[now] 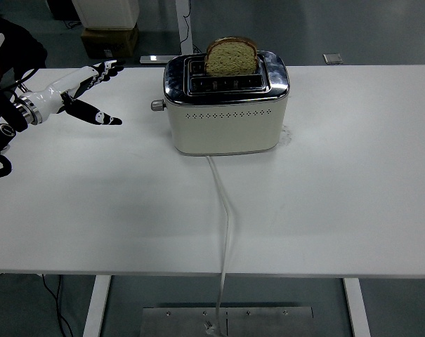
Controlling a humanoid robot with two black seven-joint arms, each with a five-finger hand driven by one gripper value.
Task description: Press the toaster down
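Observation:
A cream toaster [226, 119] with a chrome top stands at the back middle of the white table [338, 203]. A slice of brown bread [231, 56] sticks up out of its far slot. The toaster's lever knob [156, 105] juts from its left end. My left hand [86, 91] hovers over the table's left part, fingers spread and holding nothing, some way left of the knob. The right arm is out of sight.
The toaster's white cord [225, 225] runs from its front across the table and over the near edge. A cardboard box [110, 38] sits on the floor behind the table at the left.

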